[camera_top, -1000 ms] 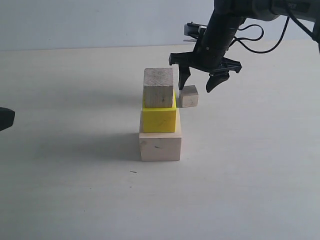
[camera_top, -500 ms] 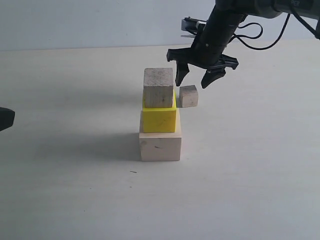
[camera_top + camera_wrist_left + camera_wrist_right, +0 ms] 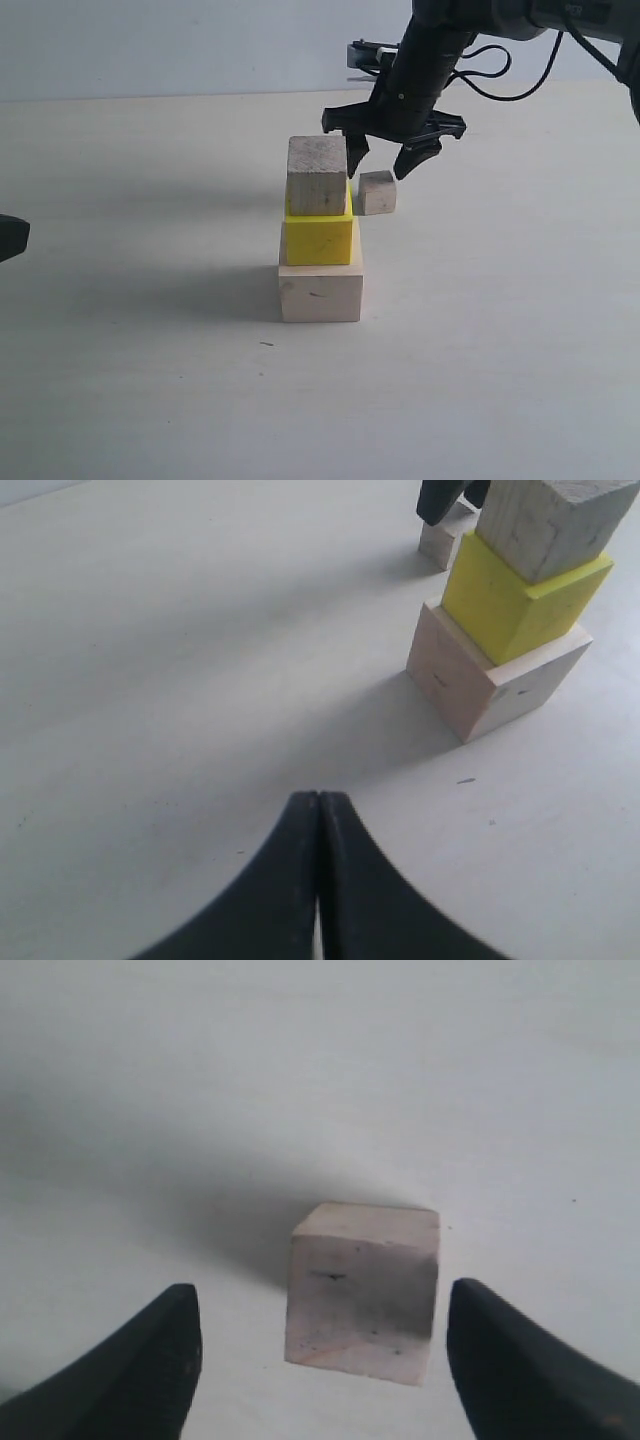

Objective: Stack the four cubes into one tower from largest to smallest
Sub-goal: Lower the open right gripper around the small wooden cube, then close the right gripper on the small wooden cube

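Note:
A tower stands mid-table: a large pale wood cube (image 3: 320, 291) at the base, a yellow cube (image 3: 318, 236) on it, a smaller bare wood cube (image 3: 317, 175) on top. The smallest wood cube (image 3: 377, 192) rests on the table just behind and right of the tower. My right gripper (image 3: 383, 160) hangs open just above that small cube (image 3: 364, 1291), a finger on either side, not touching it. My left gripper (image 3: 319, 802) is shut and empty, high over the table at the left, facing the tower's large cube (image 3: 495, 675) and yellow cube (image 3: 520, 595).
The table (image 3: 150, 380) is a plain pale surface ending at a light wall behind. The right arm's cables (image 3: 500, 70) loop above the far side. A dark part of the left arm (image 3: 10, 237) shows at the left edge.
The right gripper has shifted left, toward the tower, to stand above the smallest cube, still open. The tower and the left gripper have not moved.

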You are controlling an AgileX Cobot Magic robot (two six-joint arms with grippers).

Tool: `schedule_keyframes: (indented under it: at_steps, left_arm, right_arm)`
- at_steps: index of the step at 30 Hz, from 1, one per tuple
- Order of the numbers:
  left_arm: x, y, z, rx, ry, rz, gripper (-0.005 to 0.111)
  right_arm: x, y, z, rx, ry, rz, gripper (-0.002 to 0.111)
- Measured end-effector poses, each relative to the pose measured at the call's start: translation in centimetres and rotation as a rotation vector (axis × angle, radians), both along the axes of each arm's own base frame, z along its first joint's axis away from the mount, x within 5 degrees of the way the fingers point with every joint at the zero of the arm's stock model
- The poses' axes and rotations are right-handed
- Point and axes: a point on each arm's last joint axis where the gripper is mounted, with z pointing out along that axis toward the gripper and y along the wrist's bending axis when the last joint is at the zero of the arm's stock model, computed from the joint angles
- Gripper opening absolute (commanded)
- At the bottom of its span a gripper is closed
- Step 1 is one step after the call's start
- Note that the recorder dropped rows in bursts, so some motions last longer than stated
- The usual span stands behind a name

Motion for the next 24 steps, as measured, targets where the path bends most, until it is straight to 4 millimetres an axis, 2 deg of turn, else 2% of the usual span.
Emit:
schedule_keyframes:
  at_steps: [10,17,21,24]
  left_arm:
    - [0.0,0.0,0.0,0.000,0.000,0.000,0.000]
    - [0.0,0.0,0.0,0.000,0.000,0.000,0.000]
    - [0.0,0.0,0.0,0.000,0.000,0.000,0.000]
    - [0.0,0.0,0.0,0.000,0.000,0.000,0.000]
  right_arm:
    - [0.1,-0.3,-0.2,-0.036,-0.009,0.012,0.065]
    - [0.2,-0.3,-2.5,-0.051,0.034,0.014,0.065]
    - [0.2,-0.3,-2.6,-0.054,0.034,0.019,0.064]
    - [0.2,-0.3,-2.6,-0.056,0.030,0.035,0.059]
